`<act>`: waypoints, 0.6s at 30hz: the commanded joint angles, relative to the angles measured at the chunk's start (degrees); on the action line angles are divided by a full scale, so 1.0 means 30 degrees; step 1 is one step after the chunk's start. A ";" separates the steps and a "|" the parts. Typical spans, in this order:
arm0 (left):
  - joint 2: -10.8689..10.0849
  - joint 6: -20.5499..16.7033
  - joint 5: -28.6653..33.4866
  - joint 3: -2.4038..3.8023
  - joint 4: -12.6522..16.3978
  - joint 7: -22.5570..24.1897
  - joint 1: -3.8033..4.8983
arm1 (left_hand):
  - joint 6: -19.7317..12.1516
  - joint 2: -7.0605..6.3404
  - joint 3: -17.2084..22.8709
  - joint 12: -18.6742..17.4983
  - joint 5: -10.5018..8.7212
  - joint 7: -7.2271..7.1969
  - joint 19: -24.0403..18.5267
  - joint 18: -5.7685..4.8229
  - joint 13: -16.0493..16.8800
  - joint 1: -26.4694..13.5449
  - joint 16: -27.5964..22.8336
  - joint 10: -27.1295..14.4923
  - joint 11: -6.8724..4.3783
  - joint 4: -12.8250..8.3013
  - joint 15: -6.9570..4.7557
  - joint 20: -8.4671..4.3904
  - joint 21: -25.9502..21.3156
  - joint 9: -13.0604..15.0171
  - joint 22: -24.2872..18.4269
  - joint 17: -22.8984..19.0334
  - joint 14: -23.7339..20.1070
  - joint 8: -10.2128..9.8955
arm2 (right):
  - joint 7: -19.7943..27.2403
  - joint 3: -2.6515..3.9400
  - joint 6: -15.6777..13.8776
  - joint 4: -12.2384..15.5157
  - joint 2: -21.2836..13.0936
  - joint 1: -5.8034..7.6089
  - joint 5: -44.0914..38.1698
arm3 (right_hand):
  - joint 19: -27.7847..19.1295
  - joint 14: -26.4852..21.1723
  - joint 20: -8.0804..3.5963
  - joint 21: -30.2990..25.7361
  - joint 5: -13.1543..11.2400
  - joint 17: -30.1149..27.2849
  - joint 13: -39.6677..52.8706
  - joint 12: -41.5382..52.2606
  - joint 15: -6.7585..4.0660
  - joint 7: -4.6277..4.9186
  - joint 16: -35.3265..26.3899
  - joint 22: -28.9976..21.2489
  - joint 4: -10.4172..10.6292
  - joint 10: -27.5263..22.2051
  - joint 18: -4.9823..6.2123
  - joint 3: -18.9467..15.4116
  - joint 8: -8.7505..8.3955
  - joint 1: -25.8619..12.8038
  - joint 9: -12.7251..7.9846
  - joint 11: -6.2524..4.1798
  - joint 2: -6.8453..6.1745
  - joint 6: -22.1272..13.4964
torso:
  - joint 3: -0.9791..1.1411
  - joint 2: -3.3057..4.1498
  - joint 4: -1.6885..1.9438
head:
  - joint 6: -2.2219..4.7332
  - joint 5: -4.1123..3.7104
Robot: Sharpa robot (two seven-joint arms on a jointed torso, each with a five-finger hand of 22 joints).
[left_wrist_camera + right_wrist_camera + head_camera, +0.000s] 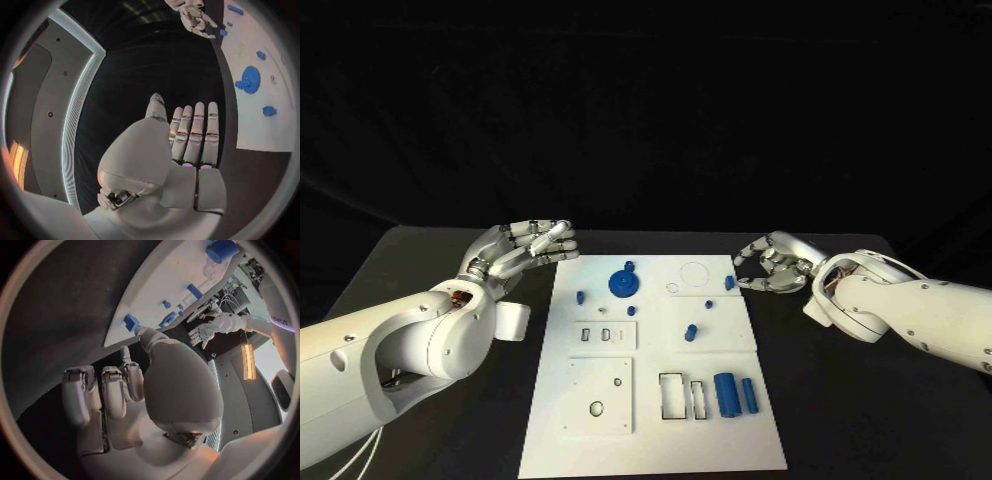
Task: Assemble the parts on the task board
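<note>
Silver left robot hand: hovers just off the far-left corner of the board, fingers straight and side by side, nothing in them; the left wrist view confirms this.
Silver right robot hand: at the board's far-right corner, fingers curled inward; in the right wrist view a fingertip lies at a small blue block on the board's edge, but I cannot tell whether it is held.
White flat task board: lies in the middle of the black counter, with rectangular and round cut-outs.
Blue parts: a round disc near the far end, two cylinders lying on their sides at the near right, small pieces between.
Writing: none readable.
</note>
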 commanded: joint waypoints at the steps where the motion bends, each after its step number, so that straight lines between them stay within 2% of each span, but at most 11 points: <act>1: 0.0049 0.0375 0.0022 0.0011 0.0051 0.0206 0.0004 | -0.0102 0.0197 -0.0072 -0.0035 -0.0081 -0.0007 0.0002 0.0354 -0.0012 0.0052 -0.0119 -0.0103 -0.0045 0.0001 0.0011 0.0073 -0.0113 0.0019 -0.0018 0.0019 -0.0070 -0.0069 | 0.0286 -0.0005 0.0495 -0.0165 0.0168 -0.0170 -0.0055 | 0.1357 0.2024 0.0115 0.0076 0.0087 0.5018 0.2066 0.0056 0.0102 0.0024 0.0116 0.4489 -0.0107 0.0002 -0.0039 -0.0045 -0.0078 0.0181 -0.0019 0.0084 -0.0060 -0.0069 | -0.0025 0.0018 0.0036 | -0.0025 0.0019; 10: 0.0027 0.0341 0.0022 0.0012 0.0065 0.0197 0.0004 | -0.0102 0.0197 -0.0072 -0.0035 -0.0081 -0.0007 0.0002 0.0354 -0.0012 0.0052 -0.0119 -0.0103 -0.0045 0.0001 0.0011 0.0073 -0.0113 0.0019 -0.0018 0.0019 -0.0070 -0.0069 | 0.0224 -0.0004 0.0510 -0.0383 0.0484 -0.0425 -0.0175 | 0.1342 0.2024 0.0128 0.0056 0.0100 0.5018 0.2056 0.0047 0.0125 0.0060 0.0116 0.4476 -0.0150 -0.0007 -0.0034 -0.0008 -0.0100 0.0219 -0.0048 0.0116 -0.0060 -0.0092 | -0.0031 -0.0021 -0.0006 | -0.0173 0.0101; 18: 0.0007 0.0301 0.0019 0.0013 0.0072 0.0173 0.0005 | -0.0095 0.0221 -0.0102 -0.0027 -0.0066 -0.0012 0.0000 0.0355 -0.0007 0.0108 -0.0142 -0.0096 -0.0049 -0.0028 0.0010 0.0075 -0.0133 0.0042 -0.0036 0.0044 -0.0063 -0.0076 | 0.0213 -0.0004 0.0571 -0.0448 0.0654 -0.0476 -0.0188 | 0.1376 0.2024 0.0172 0.0095 0.0126 0.5018 0.2158 0.0169 0.0174 0.0095 0.0116 0.4508 -0.0207 0.0091 -0.0046 0.0189 -0.0047 0.0254 -0.0094 0.0155 0.0072 0.0063 | -0.0022 -0.0034 -0.0031 | -0.0140 0.0157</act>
